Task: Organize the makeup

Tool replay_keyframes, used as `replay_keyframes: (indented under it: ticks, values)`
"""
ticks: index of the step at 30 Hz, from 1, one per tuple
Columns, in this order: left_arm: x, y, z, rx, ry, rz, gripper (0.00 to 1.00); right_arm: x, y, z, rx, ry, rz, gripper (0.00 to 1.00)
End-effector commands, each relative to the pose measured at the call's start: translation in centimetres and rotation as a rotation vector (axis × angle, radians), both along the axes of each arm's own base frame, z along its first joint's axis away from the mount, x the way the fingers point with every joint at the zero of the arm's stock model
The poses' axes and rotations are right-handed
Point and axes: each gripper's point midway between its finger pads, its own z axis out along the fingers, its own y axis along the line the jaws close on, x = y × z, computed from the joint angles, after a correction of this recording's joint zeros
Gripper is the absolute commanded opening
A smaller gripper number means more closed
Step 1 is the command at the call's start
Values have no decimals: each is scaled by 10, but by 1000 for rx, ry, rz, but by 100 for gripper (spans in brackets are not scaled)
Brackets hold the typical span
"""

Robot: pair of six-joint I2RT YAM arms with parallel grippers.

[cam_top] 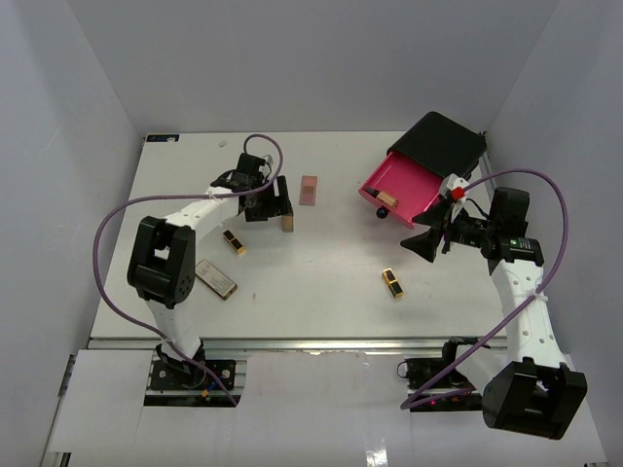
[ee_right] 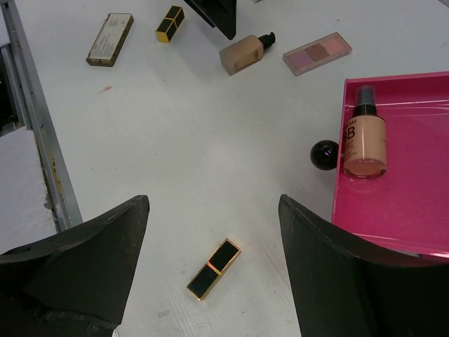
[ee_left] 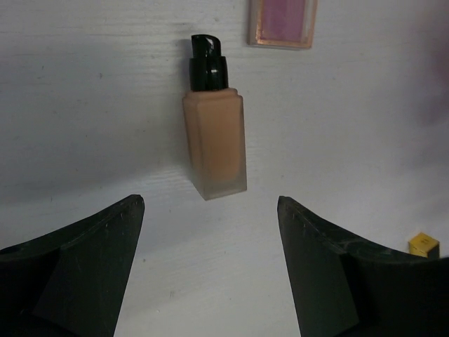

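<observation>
While left tool (ee_left: 209, 201) and right tool (ee_right: 214, 200) gape empty, the view's edge crops the palette (ee_left: 283, 22) beyond the tan bottle (ee_left: 214, 140).

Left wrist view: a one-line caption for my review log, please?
Left gripper, jaws open, faces a tan pump bottle lying on the white table, pink palette beyond.
</observation>
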Motion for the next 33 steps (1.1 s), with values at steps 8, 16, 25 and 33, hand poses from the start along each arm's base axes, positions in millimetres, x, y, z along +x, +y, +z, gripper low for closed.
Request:
replay_keyframes:
  ticks: [8,16,25,33]
  values:
    - [26,-10,-5,161,-41,-44,83,-3,1,10,33,-31,23,81]
    - [32,-9,-35,222,9,-49,73,-1,-3,8,36,-23,9,81]
    - [33,-14,-33,223,-2,-61,47,0,-5,7,42,-16,4,81]
    - [19,-16,-5,198,-51,-69,15,1,-7,8,45,-17,-4,81]
